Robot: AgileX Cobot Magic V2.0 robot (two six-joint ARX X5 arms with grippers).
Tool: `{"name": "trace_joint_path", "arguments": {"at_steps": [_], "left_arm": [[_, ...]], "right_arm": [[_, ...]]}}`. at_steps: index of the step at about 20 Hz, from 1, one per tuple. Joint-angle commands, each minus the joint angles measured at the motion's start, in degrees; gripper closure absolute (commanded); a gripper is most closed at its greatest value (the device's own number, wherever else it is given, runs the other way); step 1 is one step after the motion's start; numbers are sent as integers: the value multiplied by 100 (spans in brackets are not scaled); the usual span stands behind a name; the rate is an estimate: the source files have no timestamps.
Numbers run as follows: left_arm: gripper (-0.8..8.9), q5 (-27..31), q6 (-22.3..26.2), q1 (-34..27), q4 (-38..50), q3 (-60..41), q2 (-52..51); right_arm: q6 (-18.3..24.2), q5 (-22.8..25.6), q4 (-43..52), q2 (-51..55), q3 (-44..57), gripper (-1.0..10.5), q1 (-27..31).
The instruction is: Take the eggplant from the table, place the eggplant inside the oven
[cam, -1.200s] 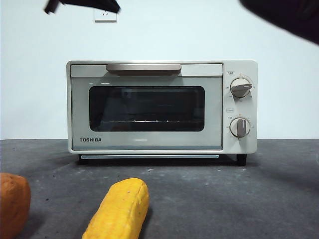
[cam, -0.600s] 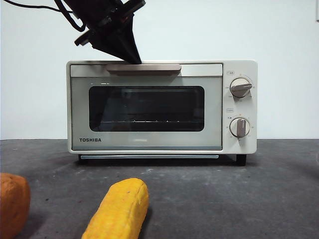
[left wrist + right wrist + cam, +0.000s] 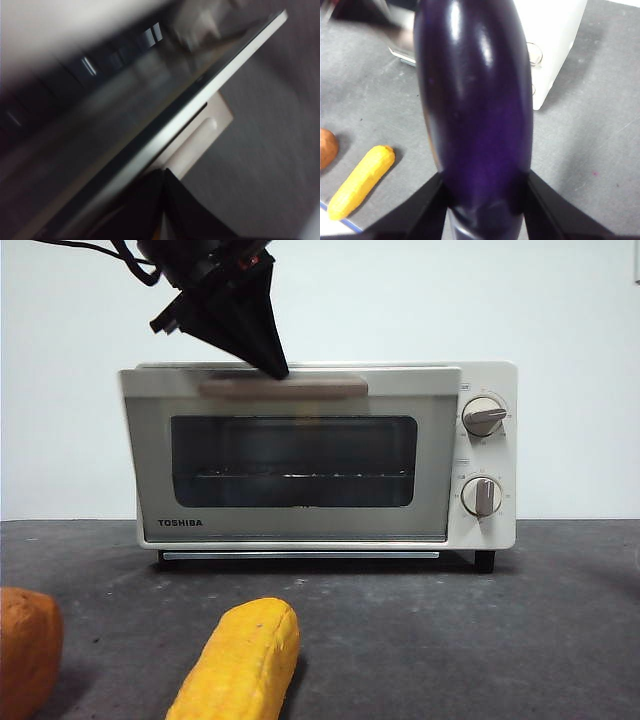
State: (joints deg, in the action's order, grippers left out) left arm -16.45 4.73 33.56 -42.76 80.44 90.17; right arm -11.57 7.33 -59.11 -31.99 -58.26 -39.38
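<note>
Step in hand: opening the oven (image 3: 480, 455) door (image 3: 290, 465). In the front view the door leans out at its top edge, only a little way open, so I judge the opening has just begun.
Left gripper (image 3: 268, 362): it comes from above and its tip sits on the beige handle (image 3: 283, 388). In the left wrist view the two jaws meet at one point beside the handle, with no gap between them; they look pressed together, hooking the bar and not clamping around it.
Right gripper (image 3: 485, 200): it holds the eggplant (image 3: 475, 110) between its jaws, lifted above the table (image 3: 590, 150), with the oven seen beyond it. This arm is outside the front view.
Eggplant: in the air, in the right gripper, not on the table and not yet in the oven.
Other things: a yellow corn-shaped item (image 3: 240, 660) and an orange lump (image 3: 28, 645) lie on the table in front of the oven.
Next move, my judgement: the door must go fully down, so the wire rack (image 3: 300, 476) is free. Then the right arm needs to bring the eggplant low and level through the opening.
</note>
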Motion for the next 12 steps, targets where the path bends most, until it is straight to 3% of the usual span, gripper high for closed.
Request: {"name": "trace_joint_path", "arguments": {"at_steps": [1,8,12], "left_arm": [[806,90,-44,264,-597,-26,197],[806,96,-50,883,-1040,-26,15],[806,221,-151,811,-1069,-28,-365]], "right_arm": [[-151,0,77,-15,-109,944,-52],[-83,-195,72,-192,-109,944,-57],[485,-468,79,-566,-109,944,-63]]}}
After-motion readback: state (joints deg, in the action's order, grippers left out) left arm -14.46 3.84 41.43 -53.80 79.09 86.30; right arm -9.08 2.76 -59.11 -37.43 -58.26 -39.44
